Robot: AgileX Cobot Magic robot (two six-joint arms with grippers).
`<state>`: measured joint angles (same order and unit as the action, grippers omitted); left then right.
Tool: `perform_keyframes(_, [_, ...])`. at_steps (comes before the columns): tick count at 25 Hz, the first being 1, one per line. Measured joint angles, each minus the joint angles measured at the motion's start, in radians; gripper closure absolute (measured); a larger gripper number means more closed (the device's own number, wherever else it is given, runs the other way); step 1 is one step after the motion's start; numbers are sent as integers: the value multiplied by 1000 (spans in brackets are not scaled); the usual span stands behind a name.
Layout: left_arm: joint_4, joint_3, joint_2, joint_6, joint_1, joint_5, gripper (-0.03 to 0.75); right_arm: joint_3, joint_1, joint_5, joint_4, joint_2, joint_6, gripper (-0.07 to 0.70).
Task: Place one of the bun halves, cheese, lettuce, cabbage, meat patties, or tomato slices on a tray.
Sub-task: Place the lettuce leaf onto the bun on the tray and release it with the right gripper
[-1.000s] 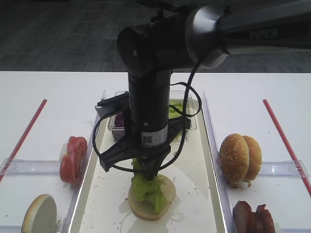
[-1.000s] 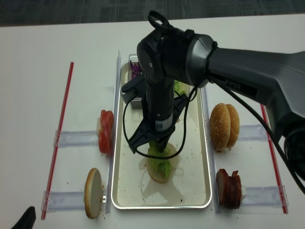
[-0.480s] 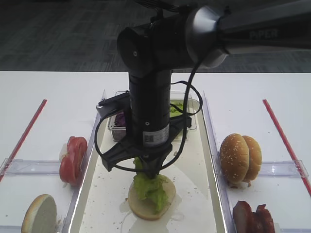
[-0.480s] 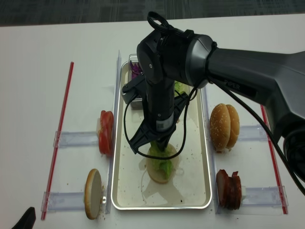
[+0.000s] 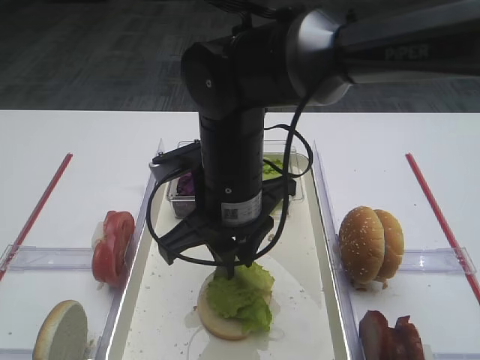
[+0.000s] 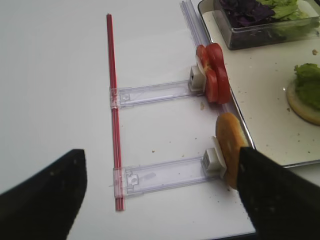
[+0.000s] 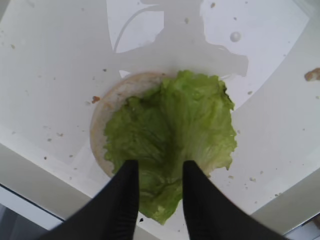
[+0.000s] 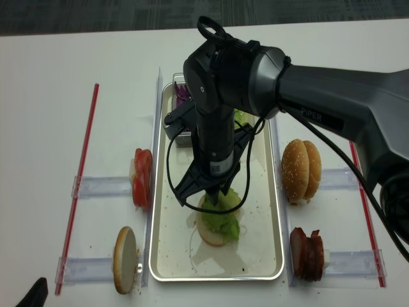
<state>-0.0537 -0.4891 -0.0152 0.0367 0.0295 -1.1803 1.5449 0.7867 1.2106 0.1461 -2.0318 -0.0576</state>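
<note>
"PIPER" reads on dark arm link [image 5: 405, 52]; white label w/ QR-type code on wrist housing [image 5: 232, 212], print too small

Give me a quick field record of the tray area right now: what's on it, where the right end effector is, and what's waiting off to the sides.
tray: bottom bun with lettuce spread on top
right end effector: open, fingers apart over the lettuce's far edge
clear box: at tray's far end, purple and green leaves inside
left of tray: tomato slices, one bun half on edge
right of tray: sesame buns, meat slices
</note>
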Motion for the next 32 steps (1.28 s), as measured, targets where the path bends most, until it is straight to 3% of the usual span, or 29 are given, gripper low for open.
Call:
perform_keyframes(3, [0,0,0,0,0,0,151,0,0,0,0,0,0,337])
perform_keyframes(10, [0,0,0,0,0,0,151,0,1,0,0,0,0,136])
perform_keyframes(16, [0,0,0,0,0,0,151,0,1,0,0,0,0,107])
perform_keyframes(24, [0,0,0,0,0,0,151,0,1,0,0,0,19,-6])
perform_keyframes(32, [0,0,0,0,0,0,151,0,1,0,0,0,19,-15])
